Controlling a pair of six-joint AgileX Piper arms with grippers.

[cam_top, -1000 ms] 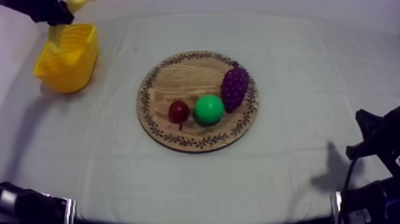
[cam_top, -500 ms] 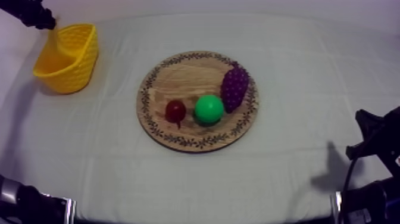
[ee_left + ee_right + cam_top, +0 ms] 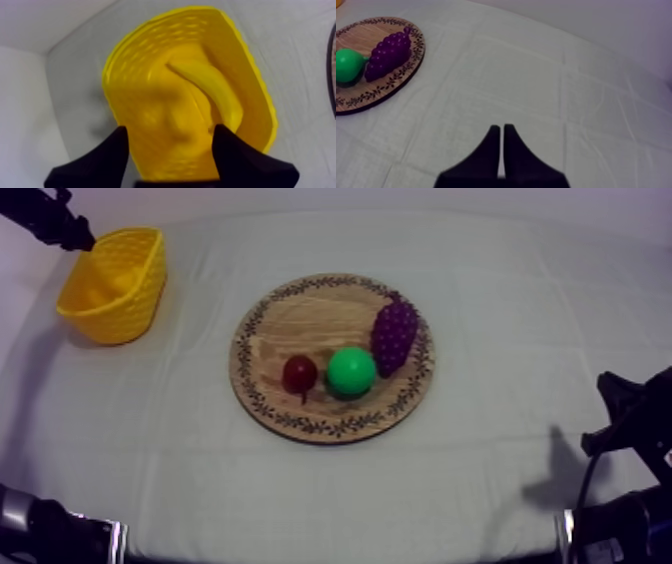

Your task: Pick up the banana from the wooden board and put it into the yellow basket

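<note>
So banana lies in yellow basket — left gripper spread above it, right gripper closed

Bare cloth beside basket, fruit on board

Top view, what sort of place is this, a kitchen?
Probably a robot test bench, not a kitchen: a cloth-covered table, toy grapes on a wooden board, and a black robot arm at the edge.
</note>
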